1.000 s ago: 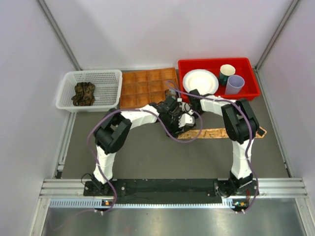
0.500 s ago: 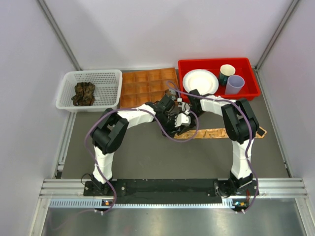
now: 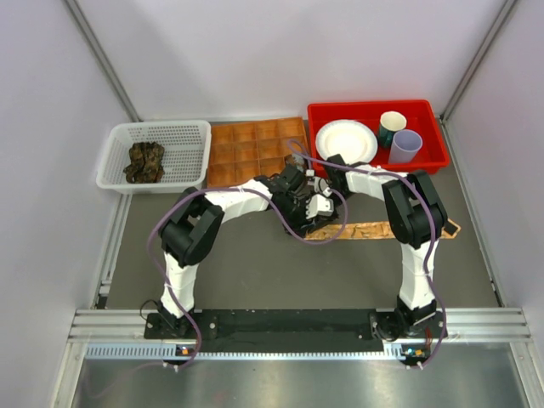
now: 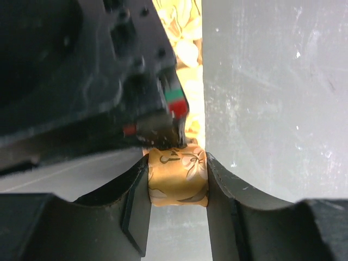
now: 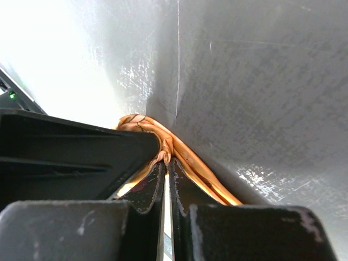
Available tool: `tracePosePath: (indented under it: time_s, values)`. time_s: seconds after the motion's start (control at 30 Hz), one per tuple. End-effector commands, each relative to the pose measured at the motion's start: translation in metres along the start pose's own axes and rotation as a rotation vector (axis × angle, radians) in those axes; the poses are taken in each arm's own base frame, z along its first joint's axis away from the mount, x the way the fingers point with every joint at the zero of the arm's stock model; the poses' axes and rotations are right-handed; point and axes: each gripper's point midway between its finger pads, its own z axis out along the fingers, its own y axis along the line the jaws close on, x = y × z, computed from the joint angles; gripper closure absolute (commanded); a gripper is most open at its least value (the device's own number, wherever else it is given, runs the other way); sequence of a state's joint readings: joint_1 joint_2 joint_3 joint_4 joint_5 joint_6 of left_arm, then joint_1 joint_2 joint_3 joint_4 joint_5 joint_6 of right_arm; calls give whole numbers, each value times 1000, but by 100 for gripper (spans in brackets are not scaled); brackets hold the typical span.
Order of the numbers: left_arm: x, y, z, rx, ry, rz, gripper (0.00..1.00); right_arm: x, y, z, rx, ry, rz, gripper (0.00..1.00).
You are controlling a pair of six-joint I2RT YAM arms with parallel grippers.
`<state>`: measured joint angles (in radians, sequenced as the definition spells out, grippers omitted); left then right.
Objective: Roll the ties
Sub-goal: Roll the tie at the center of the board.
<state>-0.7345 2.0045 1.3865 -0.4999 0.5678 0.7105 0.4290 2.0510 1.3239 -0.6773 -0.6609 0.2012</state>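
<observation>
Left pincer [image 4: 178, 187] clamped on rolled tan-orange tie [image 4: 178, 181], grey table [image 4: 272, 98] behind

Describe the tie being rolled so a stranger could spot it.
Start at the red bin at the back right. On the grey table just in front of it lies a long flat strip, the tan-orange tie, its left end gripped by the left gripper and the right gripper. It alone is orange and stretched out; the dark ties sit bunched in the white basket.

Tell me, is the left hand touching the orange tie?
Touching. The left wrist view shows the left hand clamped on the orange tie, fingers against its roll.
</observation>
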Motion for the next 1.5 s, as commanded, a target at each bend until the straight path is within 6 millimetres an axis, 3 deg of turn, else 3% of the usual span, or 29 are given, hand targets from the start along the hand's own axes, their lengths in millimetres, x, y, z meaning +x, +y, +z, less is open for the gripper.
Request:
tracePosePath:
  time_s: [0.0,0.2,0.4,0.6,0.73,1.1,1.3,1.47]
  values:
    - [-20,0,13,14,-44,13,56,7,-30,20,113,30,-36,100]
    - [13,-2,27,24,64,-11,58,4,-18,18,61,19,-43,100]
    - [52,-15,23,53,206,-7,70,-6,13,4,-47,-13,-51,100]
    - [57,-15,19,62,268,-20,75,-11,29,-14,-107,-16,-30,88]
    - [71,-16,19,64,334,-39,77,-12,38,-23,-159,-5,-26,79]
    - [77,-19,23,67,366,-56,78,1,45,-53,-203,3,-15,74]
    - [76,-19,25,66,372,-43,78,1,49,-67,-234,-31,3,58]
    - [76,-20,25,66,376,-41,78,-6,58,-68,-290,-62,10,55]
